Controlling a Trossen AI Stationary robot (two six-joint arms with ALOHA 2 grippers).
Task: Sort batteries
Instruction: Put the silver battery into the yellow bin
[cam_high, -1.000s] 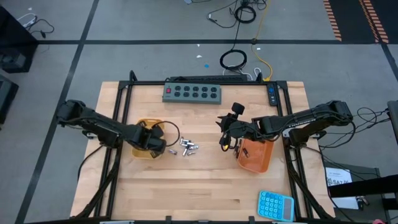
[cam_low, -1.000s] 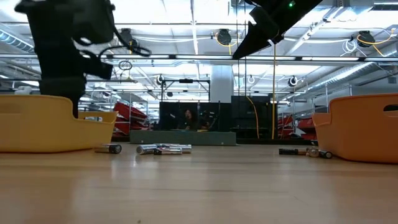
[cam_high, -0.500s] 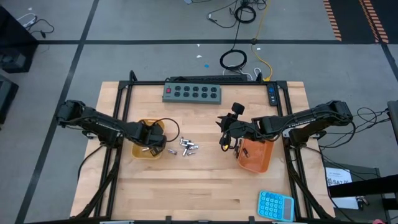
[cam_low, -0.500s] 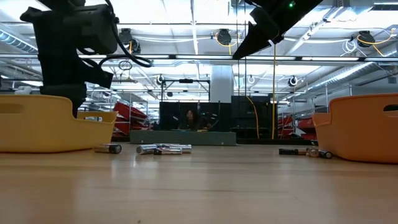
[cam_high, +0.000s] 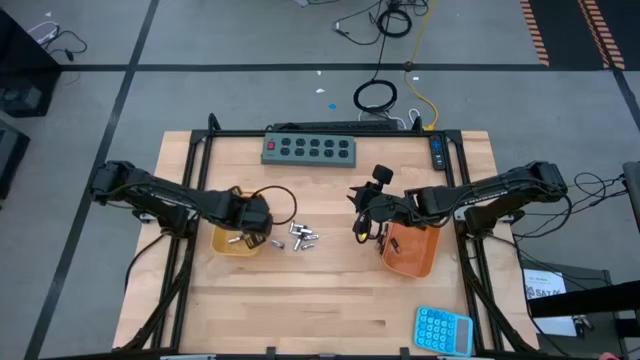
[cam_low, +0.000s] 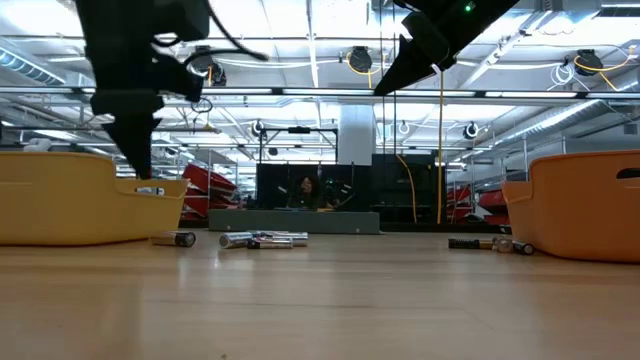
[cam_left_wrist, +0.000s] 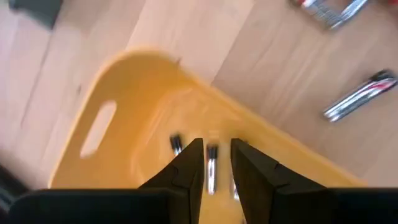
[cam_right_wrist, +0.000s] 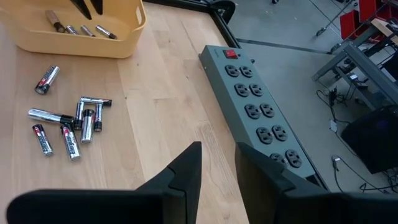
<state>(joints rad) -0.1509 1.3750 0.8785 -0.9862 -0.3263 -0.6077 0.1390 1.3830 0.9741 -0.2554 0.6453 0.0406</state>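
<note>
A loose pile of silver and dark batteries (cam_high: 303, 237) (cam_right_wrist: 68, 124) lies on the wooden table between the two trays. One battery (cam_high: 275, 242) (cam_right_wrist: 46, 79) lies alone beside the yellow tray (cam_high: 228, 243) (cam_left_wrist: 124, 93). Several batteries (cam_left_wrist: 176, 144) (cam_right_wrist: 81, 28) lie on that tray's floor. My left gripper (cam_high: 252, 222) (cam_left_wrist: 216, 152) (cam_low: 137, 165) hangs over the tray's inside, pointing down, a narrow gap between its fingers, holding nothing. My right gripper (cam_high: 358, 215) (cam_right_wrist: 217, 152) waits in the air beside the orange tray (cam_high: 412, 250), narrowly open. More batteries (cam_low: 490, 243) lie at the orange tray's foot.
A grey power strip (cam_high: 310, 148) (cam_right_wrist: 261, 106) lies along the table's far edge. A blue calculator (cam_high: 443, 330) sits at the near right corner. A black cable loop (cam_high: 282, 205) hangs by the left wrist. Bare wood stretches across the table's near half.
My left gripper has risen out of the yellow tray and shifted a little toward the table's right, toward the battery pile. The batteries on the table have stayed where they were.
</note>
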